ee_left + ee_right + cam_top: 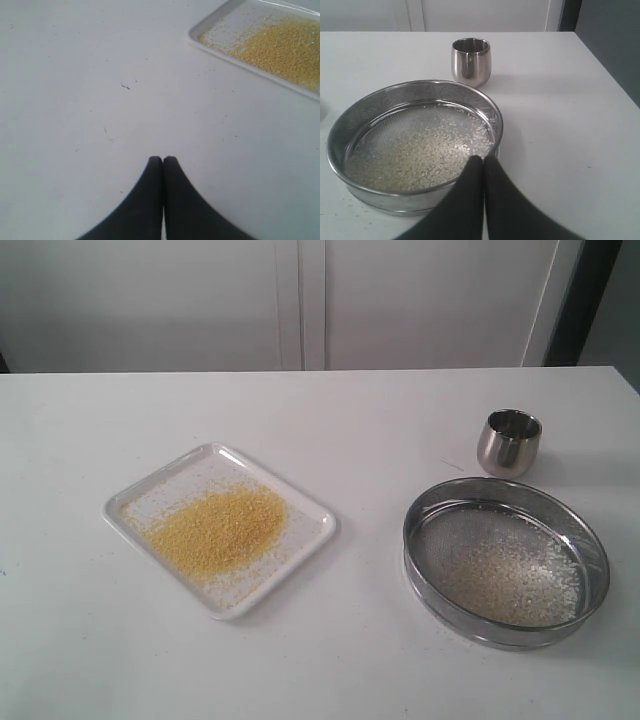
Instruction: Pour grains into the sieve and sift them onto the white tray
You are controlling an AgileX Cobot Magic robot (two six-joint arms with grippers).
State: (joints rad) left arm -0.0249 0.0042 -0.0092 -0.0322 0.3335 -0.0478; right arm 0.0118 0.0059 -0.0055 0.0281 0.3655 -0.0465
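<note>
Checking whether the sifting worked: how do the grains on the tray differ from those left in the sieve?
Colour: the tray pile is yellow; the sieve leftovers are pale whitish.
Grain: the pile looks fine, the leftovers coarser.
Spread: the pile is a dense heap, the leftovers a thin layer showing mesh.
Both are loose granules.

exterior high, looks down on white tray (125,508) and sieve (500,490); left wrist low beside tray corner; right wrist close on sieve
</note>
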